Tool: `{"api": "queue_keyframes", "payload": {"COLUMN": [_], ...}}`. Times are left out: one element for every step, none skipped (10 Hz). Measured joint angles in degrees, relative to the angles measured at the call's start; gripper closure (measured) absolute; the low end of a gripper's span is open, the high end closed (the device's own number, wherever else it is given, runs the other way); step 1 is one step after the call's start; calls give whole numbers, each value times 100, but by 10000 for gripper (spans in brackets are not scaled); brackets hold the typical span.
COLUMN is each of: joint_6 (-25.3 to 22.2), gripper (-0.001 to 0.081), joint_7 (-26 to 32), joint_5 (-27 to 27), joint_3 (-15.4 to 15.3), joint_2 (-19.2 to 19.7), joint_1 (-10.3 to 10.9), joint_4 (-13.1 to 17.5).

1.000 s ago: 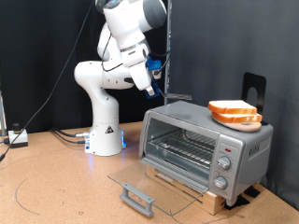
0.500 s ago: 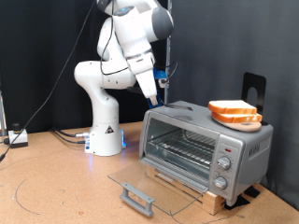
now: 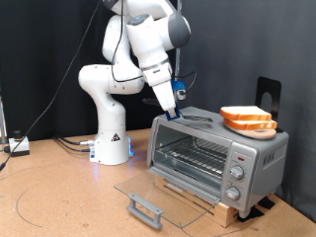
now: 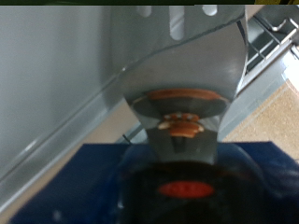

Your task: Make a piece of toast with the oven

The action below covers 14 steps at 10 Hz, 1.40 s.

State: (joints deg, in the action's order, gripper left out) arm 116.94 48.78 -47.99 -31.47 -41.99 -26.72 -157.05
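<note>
**Claw low over the oven top, bread waiting on the roof**

The oven (image 3: 217, 150) stands with its glass door (image 3: 158, 200) folded flat onto the counter (image 3: 59, 197), so the wire rack is open to loading. The piece of toast (image 3: 247, 119) lies stacked with a second slice on a plate on the oven's roof, at about 3 o'clock from the claw (image 3: 179, 112). The claw hangs just above the roof's other end, holding a spatula; its fingers are closed on it.
</note>
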Motion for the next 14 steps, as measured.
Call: {"api": "queue_keyframes", "payload": {"joint_6": [-10,-18,-42,-69,-89,-129,-157,-160,-164,-184,-233,-296,-351,-355], "gripper": [410,410,410,410,410,410,410,410,410,410,410,410,410,410], "joint_7": [0,0,-1,-2,-2,-3,-3,-6,-18,-29,-30,-30,-30,-30], "joint_5": [-37,-68,-81,-85,-92,-98,-105,-107,-107,-100,-50,54,143,170], "joint_3": [-19,-19,-14,-5,0,7,10,10,7,3,2,2,6,6], "joint_2": [5,5,5,5,5,5,5,5,5,5,5,5,5,5], "joint_1": [0,1,0,-1,-2,-2,-2,-2,-2,-2,-11,-34,-64,-85], "joint_4": [38,72,107,146,184,221,252,273,287,292,291,289,279,254]}}
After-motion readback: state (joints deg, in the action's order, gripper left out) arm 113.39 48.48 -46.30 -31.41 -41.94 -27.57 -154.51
